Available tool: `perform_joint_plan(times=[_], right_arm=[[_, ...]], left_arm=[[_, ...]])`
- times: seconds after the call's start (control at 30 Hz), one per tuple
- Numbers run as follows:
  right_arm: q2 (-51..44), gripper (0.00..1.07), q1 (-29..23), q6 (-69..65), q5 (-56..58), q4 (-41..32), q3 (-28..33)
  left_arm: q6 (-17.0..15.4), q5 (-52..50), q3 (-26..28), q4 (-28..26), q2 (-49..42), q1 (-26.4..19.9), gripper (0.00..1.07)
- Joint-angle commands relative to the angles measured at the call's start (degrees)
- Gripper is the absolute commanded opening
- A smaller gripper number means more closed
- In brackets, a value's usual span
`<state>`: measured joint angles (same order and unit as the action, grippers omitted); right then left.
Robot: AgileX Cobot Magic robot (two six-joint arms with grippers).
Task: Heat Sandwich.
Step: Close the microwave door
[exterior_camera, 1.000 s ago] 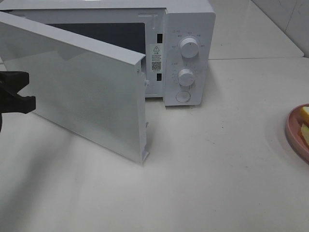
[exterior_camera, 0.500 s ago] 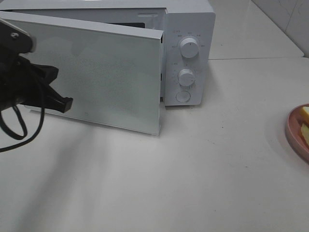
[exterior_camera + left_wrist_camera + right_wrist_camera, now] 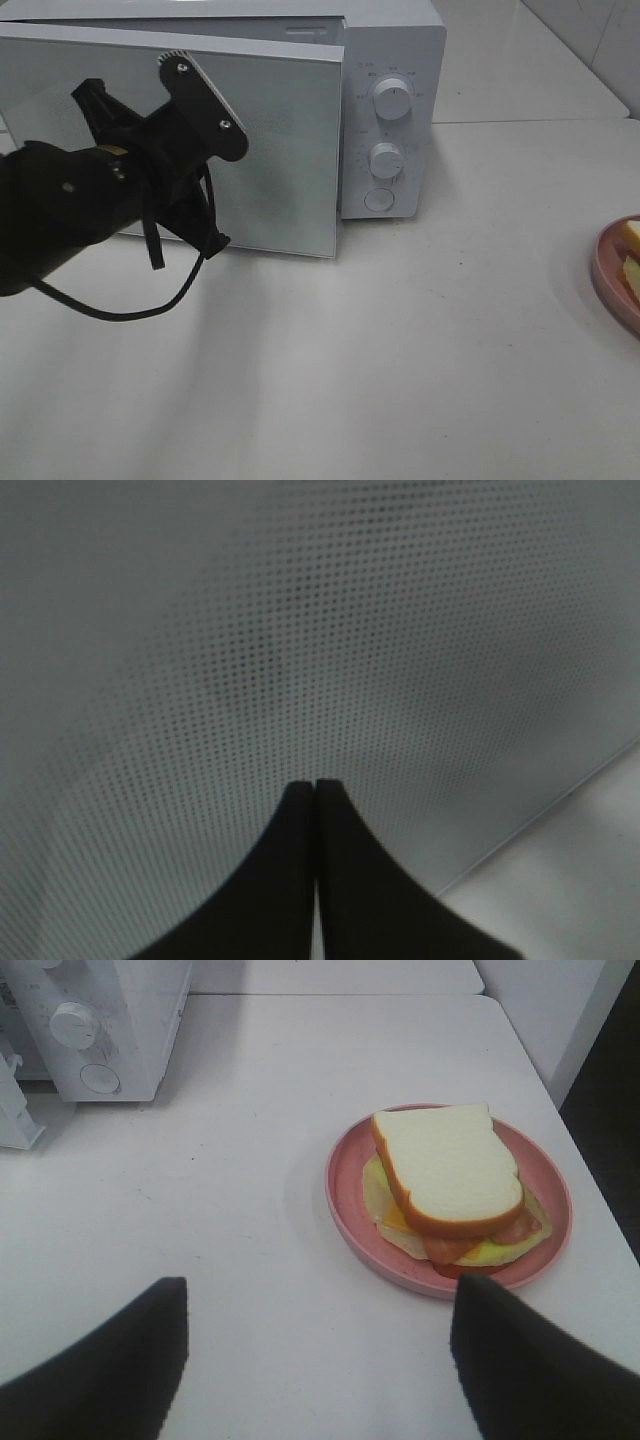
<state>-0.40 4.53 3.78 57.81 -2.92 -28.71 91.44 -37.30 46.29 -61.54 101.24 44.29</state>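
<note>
White bread tops the sandwich [image 3: 447,1170], which sits on the pink plate [image 3: 350,1220] out on the counter [image 3: 450,350], not in the microwave [image 3: 395,110]. It lies just ahead of the right gripper [image 3: 320,1345], between the lines of its two fingers, which stand wide apart and hold nothing. The plate shows only as a sliver at the far right edge of the high view, well apart from the oven

The left gripper [image 3: 317,785] has its fingers [image 3: 290,860] pressed together, empty, with the tips on or just short of the dotted door [image 3: 280,130]; contact cannot be told for sure. The door looks nearly shut against the oven body

Since the food is outside, closing the door seems the wrong way round. Judged from this, the door should be swung wide first. To do that well, the closed fingertips should catch the free edge of the door beside the knobs [image 3: 392,98], not shove its flat face, and draw slowly so the oven does not slide on the counter
</note>
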Motion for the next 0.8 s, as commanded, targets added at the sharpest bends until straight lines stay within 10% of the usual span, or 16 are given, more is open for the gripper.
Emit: perform_joint_plan(times=[0.03,0.37,0.8], right_arm=[[-1.4,0.71,-0.1,-0.2,-0.6,0.1,0.1],[-1.4,0.71,-0.1,-0.2,-0.6,0.1,0.1],[-1.4,0.71,-0.1,-0.2,-0.6,0.0,0.1]], left_arm=[[11.8,-6.1,2.8,-5.3,2.7,2.1,0.00],[24.8,-15.6,7.3,-4.3,10.8,3.4,0.00],[24.7,-18.2,7.3,0.1,12.8,3.3,0.00]])
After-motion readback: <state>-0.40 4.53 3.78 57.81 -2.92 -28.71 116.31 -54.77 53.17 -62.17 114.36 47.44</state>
